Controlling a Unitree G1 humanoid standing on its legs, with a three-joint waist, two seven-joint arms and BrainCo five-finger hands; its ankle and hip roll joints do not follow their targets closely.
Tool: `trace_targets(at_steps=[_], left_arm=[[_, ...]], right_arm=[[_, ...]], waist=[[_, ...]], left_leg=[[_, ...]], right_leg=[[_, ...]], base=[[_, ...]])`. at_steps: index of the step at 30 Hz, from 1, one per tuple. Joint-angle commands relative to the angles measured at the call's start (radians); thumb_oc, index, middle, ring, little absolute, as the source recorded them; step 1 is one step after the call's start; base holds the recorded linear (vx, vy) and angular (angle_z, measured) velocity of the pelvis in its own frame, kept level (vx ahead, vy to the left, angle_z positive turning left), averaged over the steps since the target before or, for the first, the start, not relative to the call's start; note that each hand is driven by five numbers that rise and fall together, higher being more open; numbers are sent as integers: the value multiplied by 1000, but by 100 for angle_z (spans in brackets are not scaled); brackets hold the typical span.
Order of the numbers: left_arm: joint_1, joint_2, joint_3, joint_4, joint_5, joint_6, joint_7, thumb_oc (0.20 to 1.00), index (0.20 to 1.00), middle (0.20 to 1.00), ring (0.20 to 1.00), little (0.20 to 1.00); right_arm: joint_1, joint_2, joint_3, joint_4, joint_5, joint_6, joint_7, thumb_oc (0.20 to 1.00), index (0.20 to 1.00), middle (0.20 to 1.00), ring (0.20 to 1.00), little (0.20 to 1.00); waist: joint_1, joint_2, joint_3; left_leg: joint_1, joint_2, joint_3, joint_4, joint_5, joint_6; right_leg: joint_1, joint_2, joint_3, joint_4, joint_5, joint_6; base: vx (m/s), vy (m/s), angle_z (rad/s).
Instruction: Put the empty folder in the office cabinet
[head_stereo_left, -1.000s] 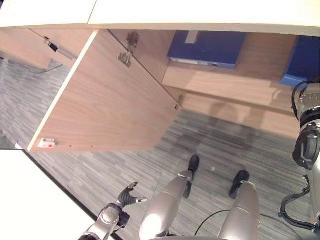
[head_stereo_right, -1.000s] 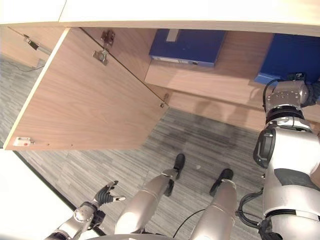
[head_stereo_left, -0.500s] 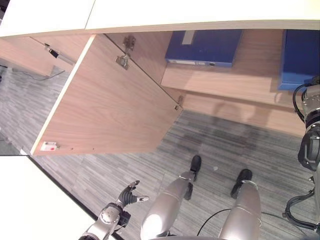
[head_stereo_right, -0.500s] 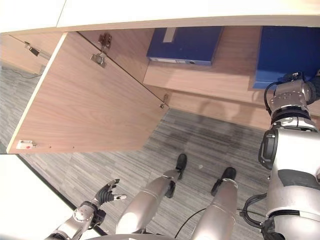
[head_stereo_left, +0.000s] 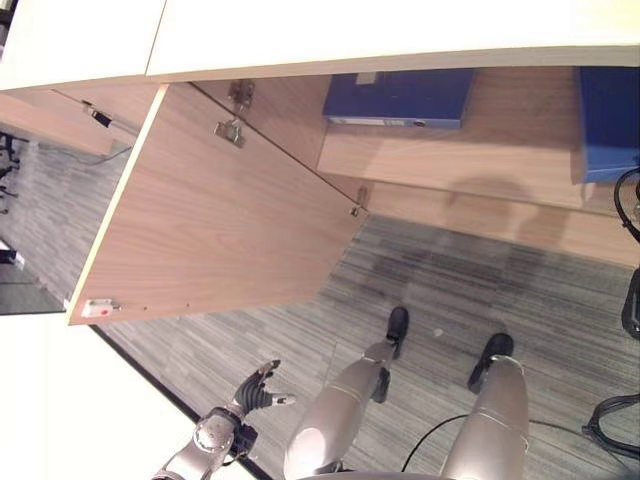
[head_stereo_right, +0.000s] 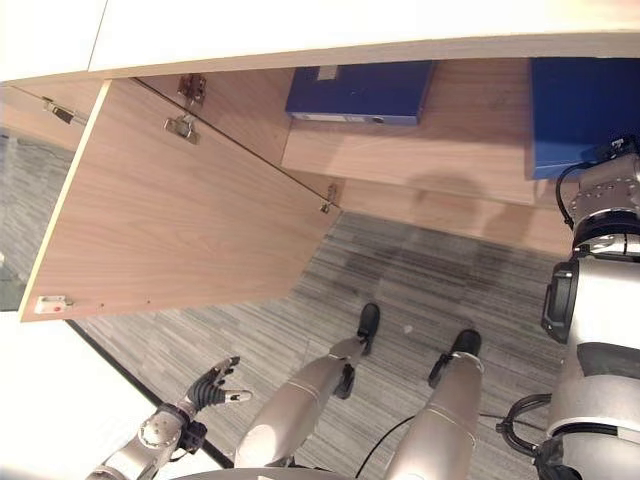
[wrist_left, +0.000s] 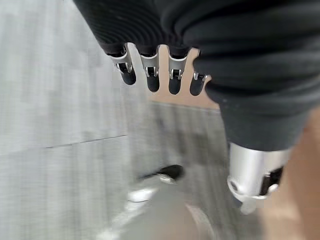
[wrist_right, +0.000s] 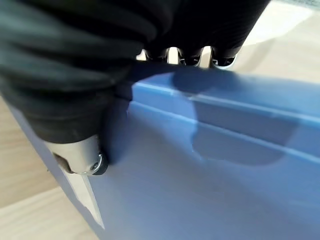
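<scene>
Closest in, the left hand hangs low over the grey carpet with its fingers loose and spread, holding nothing. Further out the cabinet door stands swung wide open, and on the wooden shelf behind it a blue folder lies flat near the hinge side. Over at the shelf's right end, the right hand is clamped on the second blue folder, thumb pressed on its face and fingers hooked over its top edge.
</scene>
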Motion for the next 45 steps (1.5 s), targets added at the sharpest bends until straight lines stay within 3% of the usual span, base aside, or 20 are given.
trace_targets(at_steps=[1, 4, 5, 9, 17, 25, 37, 39, 40, 45], left_arm=[[43, 81, 15, 27, -64, 12, -27, 1000, 1000, 1000, 1000, 1000], [1, 26, -27, 118, -26, 25, -19, 1000, 1000, 1000, 1000, 1000], [15, -18, -20, 219, 9, 22, 1, 1000, 1000, 1000, 1000, 1000], [70, -42, -6, 287, 56, 17, -19, 1000, 1000, 1000, 1000, 1000], [43, -79, 14, 344, 47, 30, -12, 1000, 1000, 1000, 1000, 1000], [40, -95, 13, 356, 32, 25, -12, 1000, 1000, 1000, 1000, 1000], [12, -123, 12, 383, 48, 28, -6, 1000, 1000, 1000, 1000, 1000], [7, -129, 11, 387, 45, 30, -7, 1000, 1000, 1000, 1000, 1000], [6, -134, 9, 389, 42, 30, -8, 1000, 1000, 1000, 1000, 1000], [-13, -144, 6, 403, 36, 35, -10, 1000, 1000, 1000, 1000, 1000]], right_arm=[[-90, -97, 47, -73, -28, -29, 43, 200, 200, 200, 200, 200], [-135, -67, 72, -73, -59, -20, 27, 200, 200, 200, 200, 200], [-164, -106, 109, -49, -82, -9, 28, 200, 200, 200, 200, 200], [-160, -216, 166, 0, -58, 22, 82, 200, 200, 200, 200, 200], [-125, -213, 134, 12, -59, 32, 92, 200, 200, 200, 200, 200], [-191, -241, 194, -1, -75, 29, 96, 200, 200, 200, 200, 200], [-110, -215, 133, 8, -58, 36, 110, 200, 200, 200, 200, 200], [-107, -210, 128, 8, -57, 38, 112, 555, 555, 555, 555, 555], [-101, -211, 124, 8, -55, 41, 114, 1000, 1000, 1000, 1000, 1000], [-105, -209, 113, 45, -18, 62, 131, 1000, 1000, 1000, 1000, 1000]], waist=[[25, 40, 3], [26, 35, 11], [44, 44, 10], [78, 58, 5], [60, 61, 1], [54, 52, -3], [51, 66, 3], [48, 65, 5], [47, 64, 5], [35, 58, 8]], left_leg=[[44, 78, -5, 62, -205, -62], [37, 84, -8, 52, -176, -61], [41, 83, -15, 34, -166, -63], [71, 90, -42, -31, -142, -64], [121, 103, -47, -66, -143, -61], [130, 99, -46, -75, -144, -62], [135, 102, -48, -90, -143, -64], [136, 103, -47, -89, -144, -64], [136, 103, -47, -90, -144, -63], [141, 105, -44, -92, -145, -66]], right_leg=[[75, -3, 81, -6, -87, 140], [62, 2, 71, -18, -52, 137], [52, -3, 70, -11, -49, 139], [48, 5, 55, -16, -47, 141], [69, 7, 51, -22, -43, 144], [71, -2, 53, -19, -37, 146], [57, -6, 53, -5, -40, 149], [55, -7, 53, 0, -41, 149], [55, -7, 51, 1, -42, 149], [55, -7, 49, 4, -41, 150]], base=[[98, -47, 6], [-102, -16, -4], [-22, -71, -9], [-4, -79, 26], [5, -1, 2], [1, 0, 0], [0, 0, 0], [0, 0, 0], [0, 0, 0], [0, 0, 0]])
